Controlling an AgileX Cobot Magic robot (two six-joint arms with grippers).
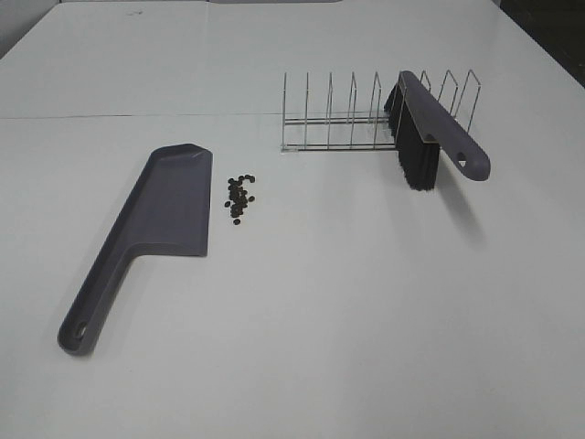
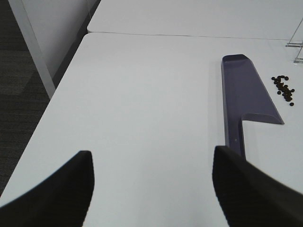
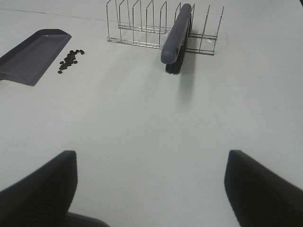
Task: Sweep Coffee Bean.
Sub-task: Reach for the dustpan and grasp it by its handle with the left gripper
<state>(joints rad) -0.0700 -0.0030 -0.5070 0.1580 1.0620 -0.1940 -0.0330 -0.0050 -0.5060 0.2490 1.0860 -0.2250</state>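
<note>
Dustpan [image 1: 169, 210] lies flat on the white worktop [image 1: 366, 320]. It's grey-purple, scoop end pointing away from the arms, long handle toward them, hanging hole at the handle tip.

Coffee beans [image 1: 240, 198] — a small loose cluster, dark, roughly twenty — sit on the worktop just beside the dustpan's long scoop edge, along its far half. There's a narrow strip of bare worktop between beans and edge, so not touching.

Wire rack [image 1: 338, 119] stands past the beans, on the same side of the dustpan and a bit farther back, well apart from it. Brush [image 1: 437, 128] is parked in the rack at the end farthest from the dustpan. Black bristles are down, grey-purple back on top, and the handle tilts out of the rack's front with a hole at its tip.

Left tool [image 2: 151, 156]: released, fingers spread wide, gripping nothing, up off the worktop near the dustpan's handle end. One finger overlaps the handle tip in the wrist view; can't tell whether they touch.

Right tool [image 3: 151, 156]: also released, fingers wide apart, bare worktop between them. It's on the bean side of the dustpan — well apart from pan, beans, rack and brush.

A seam crosses the worktop just beyond the dustpan's scoop end.
</note>
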